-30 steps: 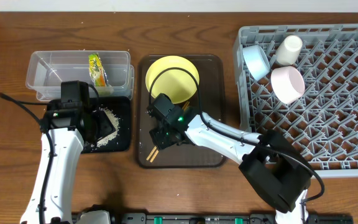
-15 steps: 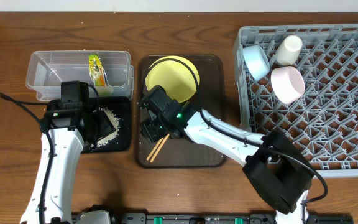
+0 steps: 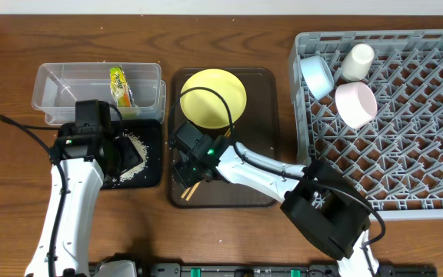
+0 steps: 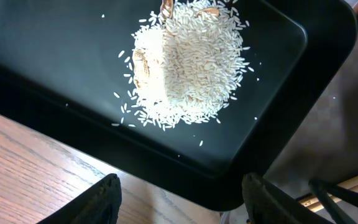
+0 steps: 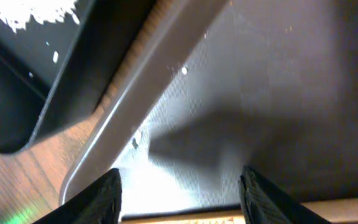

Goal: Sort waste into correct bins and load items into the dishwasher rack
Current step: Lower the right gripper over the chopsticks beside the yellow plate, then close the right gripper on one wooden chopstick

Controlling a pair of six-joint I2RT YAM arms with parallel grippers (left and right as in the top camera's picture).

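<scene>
Since the chopsticks (image 3: pixel 191 190) lie flat at the brown tray's (image 3: pixel 261 194) lower left, I have my right gripper (image 5: pixel 180 186) wide over them — my left gripper (image 4: pixel 182 190) hangs wide and empty above the rice (image 4: pixel 185 62).

A brown wooden desk (image 3: pixel 229 46) with fine grain running from side to side fills almost the whole overhead view. From above, its surface is a warm reddish brown with darker streaks. A narrow pale strip (image 3: pixel 206 6) runs along the far edge; whether it is wall or floor cannot be told. Seen close from the left wrist camera, the wood looks lighter, with a soft sheen under even light.
</scene>
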